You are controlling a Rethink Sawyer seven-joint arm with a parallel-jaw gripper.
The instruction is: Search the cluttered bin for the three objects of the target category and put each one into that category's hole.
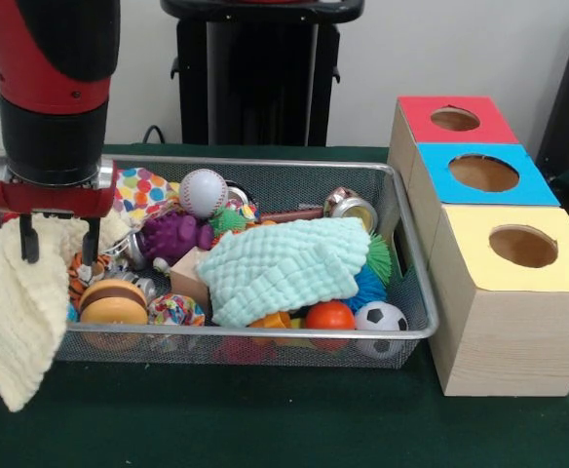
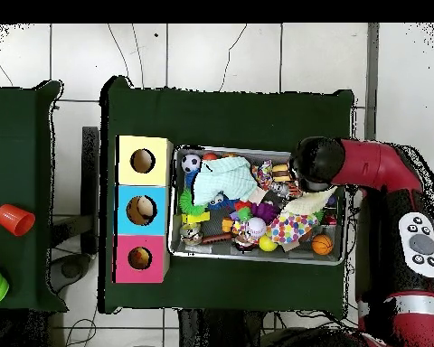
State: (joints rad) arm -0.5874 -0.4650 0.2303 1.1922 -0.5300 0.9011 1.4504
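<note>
A wire mesh bin (image 1: 413, 292) (image 2: 340, 257) holds mixed clutter: a baseball (image 1: 204, 192), a purple toy (image 1: 172, 234), a mint green cloth (image 1: 289, 265) (image 2: 222, 179), a small soccer ball (image 1: 380, 318) (image 2: 192, 164) and an orange ball (image 1: 329, 316). My gripper (image 1: 59, 242) (image 2: 304, 181) hangs over the bin's left end in the front view, open. Its two fingers straddle the top of a pale yellow cloth (image 1: 14, 312) (image 2: 309, 201) that droops over the bin's rim. Three wooden boxes stand beside the bin, with a red hole (image 1: 455, 119), a blue hole (image 1: 483, 173) and a yellow hole (image 1: 523, 246).
The bin also holds a metal can (image 1: 351, 207), a polka-dot cloth (image 1: 143, 187) (image 2: 293, 228), a blue spiky ball (image 1: 367, 288), a wooden block (image 1: 192, 278) and a striped tiger toy (image 1: 82, 275). A red cup (image 2: 14, 219) stands on a side table in the overhead view.
</note>
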